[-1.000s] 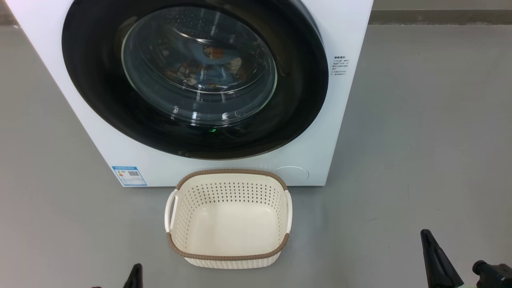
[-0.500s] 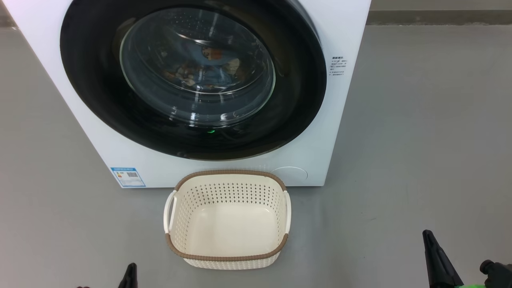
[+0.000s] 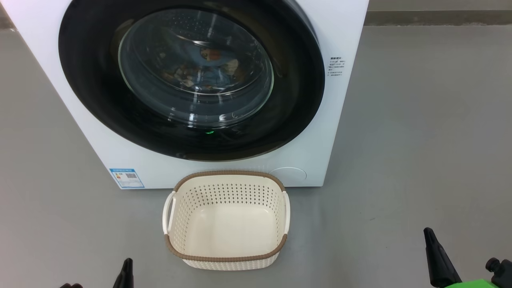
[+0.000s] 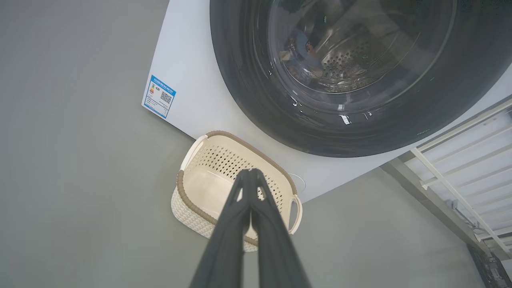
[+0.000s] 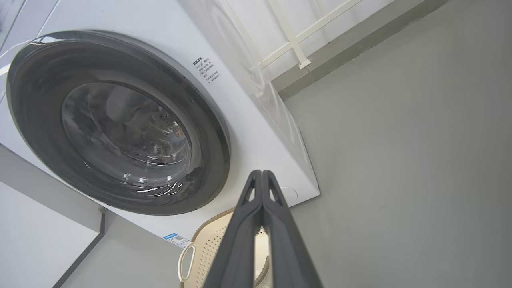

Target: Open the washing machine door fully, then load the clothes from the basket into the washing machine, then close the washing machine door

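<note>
The white washing machine stands ahead with its washing machine door flat against the front. Behind the glass window lie the clothes, bluish with orange-brown patches. The cream basket sits on the floor before the machine with nothing in it. My left gripper is shut at the lower left, back from the basket. My right gripper is shut at the lower right, well clear of basket and door. In the wrist views the left gripper and the right gripper have their fingers pressed together, holding nothing.
Grey floor spreads wide on both sides of the machine. A blue label marks the machine's lower front corner. A white railing stands beside the machine.
The head view has shifted slightly, with the machine and basket drifting left. The left gripper sits a touch further out in the picture. Door and basket are unchanged.
</note>
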`<state>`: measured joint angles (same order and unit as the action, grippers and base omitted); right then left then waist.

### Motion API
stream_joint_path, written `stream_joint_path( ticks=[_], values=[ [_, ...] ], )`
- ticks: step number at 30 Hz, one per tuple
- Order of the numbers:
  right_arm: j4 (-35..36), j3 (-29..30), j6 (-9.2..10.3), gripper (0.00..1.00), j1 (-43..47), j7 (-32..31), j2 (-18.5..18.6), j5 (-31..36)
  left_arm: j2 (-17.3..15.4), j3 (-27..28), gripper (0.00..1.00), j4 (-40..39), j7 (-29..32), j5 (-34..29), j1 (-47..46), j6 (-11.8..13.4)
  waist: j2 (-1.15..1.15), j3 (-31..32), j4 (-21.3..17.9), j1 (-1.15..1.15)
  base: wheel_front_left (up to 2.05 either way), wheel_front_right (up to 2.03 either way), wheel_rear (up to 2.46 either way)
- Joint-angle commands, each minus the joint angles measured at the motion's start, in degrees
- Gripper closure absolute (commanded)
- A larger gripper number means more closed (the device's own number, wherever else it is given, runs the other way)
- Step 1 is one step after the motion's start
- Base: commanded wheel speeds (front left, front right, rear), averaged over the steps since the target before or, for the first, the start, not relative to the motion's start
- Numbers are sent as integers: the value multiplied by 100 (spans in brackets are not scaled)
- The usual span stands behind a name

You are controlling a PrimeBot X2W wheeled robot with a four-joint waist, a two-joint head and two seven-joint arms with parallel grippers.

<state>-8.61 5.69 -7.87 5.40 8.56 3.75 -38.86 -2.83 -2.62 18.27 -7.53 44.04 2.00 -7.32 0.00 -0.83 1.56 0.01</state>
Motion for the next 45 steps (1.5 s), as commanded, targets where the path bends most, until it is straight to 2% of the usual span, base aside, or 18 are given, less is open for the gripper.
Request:
stream_joint_path(
  ticks=[1, 45],
  values=[
    [104, -53, 14, 100, -294, -43, 56, -200, -66, 132, 100, -160, 31, 168, -241, -6, 0, 1, -3, -1, 0, 0, 0],
    [-246, -41, 27, 100, -761, -793, 24, -3062, -44, 548, 100, -304, 772, 2722, -557, -12, 0, 36, -87, -1, 0, 0, 0]
  ],
)
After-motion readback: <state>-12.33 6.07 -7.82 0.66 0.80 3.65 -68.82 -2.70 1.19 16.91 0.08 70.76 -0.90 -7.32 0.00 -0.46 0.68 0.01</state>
